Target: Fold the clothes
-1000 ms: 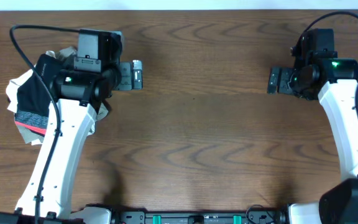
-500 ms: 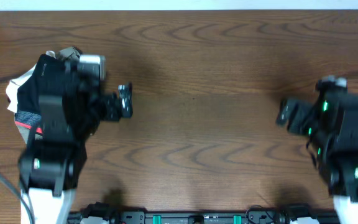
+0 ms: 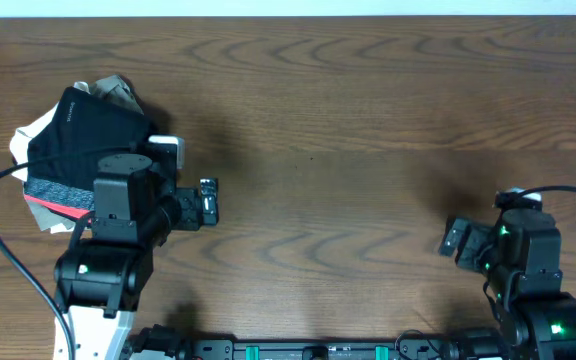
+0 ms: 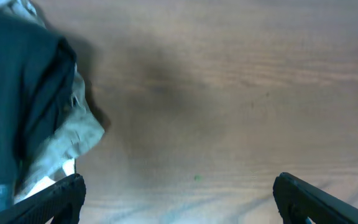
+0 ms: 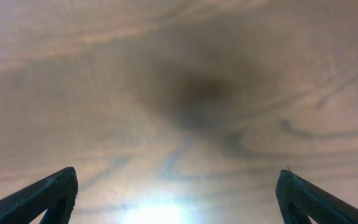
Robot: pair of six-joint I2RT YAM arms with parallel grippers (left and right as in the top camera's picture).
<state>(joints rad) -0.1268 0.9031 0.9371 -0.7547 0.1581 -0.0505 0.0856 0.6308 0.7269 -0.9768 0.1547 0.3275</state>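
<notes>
- pants (image 3: 78, 135): compact black bundle, waistband showing, on top of other garments (image 3: 24, 140) at the table (image 3: 328, 120) left edge; looks stacked as finished.
- left gripper (image 3: 210, 201): fingers spread, empty, just beside the bundle.
- right gripper (image 3: 452, 238): fingers spread, empty, well apart; probably a rest pose.

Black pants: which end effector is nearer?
Left. The left end effector is close beside the black pants; the right end effector is far off on the opposite side.

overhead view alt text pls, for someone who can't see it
Black pants with a grey, coral-edged waistband sit bundled on a white garment at the left of a wooden table. The left tool and right tool are both open over bare wood, holding nothing.
</notes>
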